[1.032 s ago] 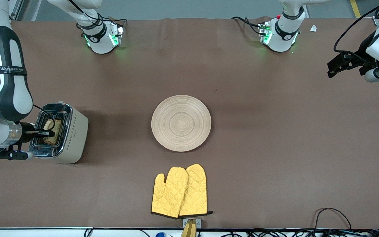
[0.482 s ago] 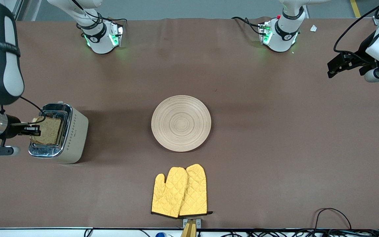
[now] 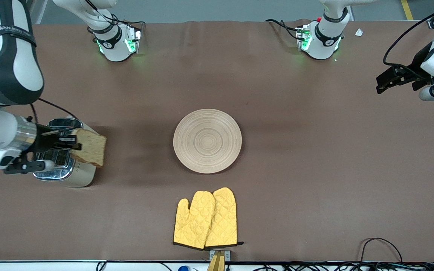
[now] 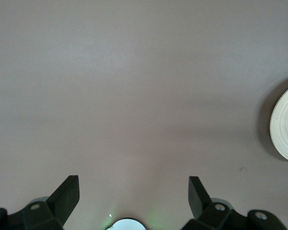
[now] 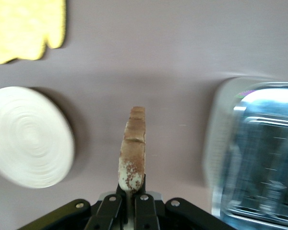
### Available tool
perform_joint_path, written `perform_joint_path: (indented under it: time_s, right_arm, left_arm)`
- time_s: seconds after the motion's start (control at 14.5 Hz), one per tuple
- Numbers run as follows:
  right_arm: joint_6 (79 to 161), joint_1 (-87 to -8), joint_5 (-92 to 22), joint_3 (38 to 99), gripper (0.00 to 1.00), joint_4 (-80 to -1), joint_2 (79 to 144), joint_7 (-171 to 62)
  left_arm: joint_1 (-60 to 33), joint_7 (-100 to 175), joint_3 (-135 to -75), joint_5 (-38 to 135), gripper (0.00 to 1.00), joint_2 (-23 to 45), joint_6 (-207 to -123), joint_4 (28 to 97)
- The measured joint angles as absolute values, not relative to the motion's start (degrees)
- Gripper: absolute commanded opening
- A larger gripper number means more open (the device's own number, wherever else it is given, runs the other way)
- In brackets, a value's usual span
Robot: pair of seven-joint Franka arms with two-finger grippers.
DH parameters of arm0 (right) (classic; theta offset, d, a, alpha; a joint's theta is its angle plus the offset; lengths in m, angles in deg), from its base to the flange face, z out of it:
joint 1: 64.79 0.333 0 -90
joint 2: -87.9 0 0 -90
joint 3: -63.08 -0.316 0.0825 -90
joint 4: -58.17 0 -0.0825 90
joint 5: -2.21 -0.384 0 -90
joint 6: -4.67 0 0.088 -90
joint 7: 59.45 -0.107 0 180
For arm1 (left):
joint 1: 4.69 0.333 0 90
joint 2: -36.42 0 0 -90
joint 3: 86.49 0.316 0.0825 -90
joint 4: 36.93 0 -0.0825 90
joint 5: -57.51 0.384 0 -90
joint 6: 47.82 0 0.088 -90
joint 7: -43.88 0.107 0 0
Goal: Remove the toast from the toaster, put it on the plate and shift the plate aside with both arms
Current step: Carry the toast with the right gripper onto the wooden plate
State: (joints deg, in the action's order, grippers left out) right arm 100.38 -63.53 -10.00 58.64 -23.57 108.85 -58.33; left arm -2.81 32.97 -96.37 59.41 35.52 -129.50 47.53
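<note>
Toast out of toaster, pinched in right end effector near table's right-arm end; plate apparently bare, unmoved; left end effector gaping, waiting

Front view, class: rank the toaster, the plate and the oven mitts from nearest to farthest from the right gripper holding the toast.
From the right gripper, shut on the toast:
1. toaster: directly under the gripper, at the right arm's end of the table.
2. plate: mid-table.
3. oven mitts: nearer the front camera than the plate.
</note>
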Motion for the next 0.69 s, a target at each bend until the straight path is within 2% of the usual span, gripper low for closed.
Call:
perform_joint_path:
  time_s: [0.48, 0.69]
  right_arm:
    - [107.90, -53.77, -23.36, 58.29, 0.02, -25.35, 114.59, -68.29]
    - [117.21, -49.66, -30.29, 58.27, 0.02, -31.11, 116.24, -69.13]
  left_arm:
    - [-2.78, 32.98, -96.34, 59.41, 1.00, 35.03, -129.50, 47.24]
    - [-2.80, 33.01, -96.36, 59.41, 1.00, 34.99, -129.50, 47.17]
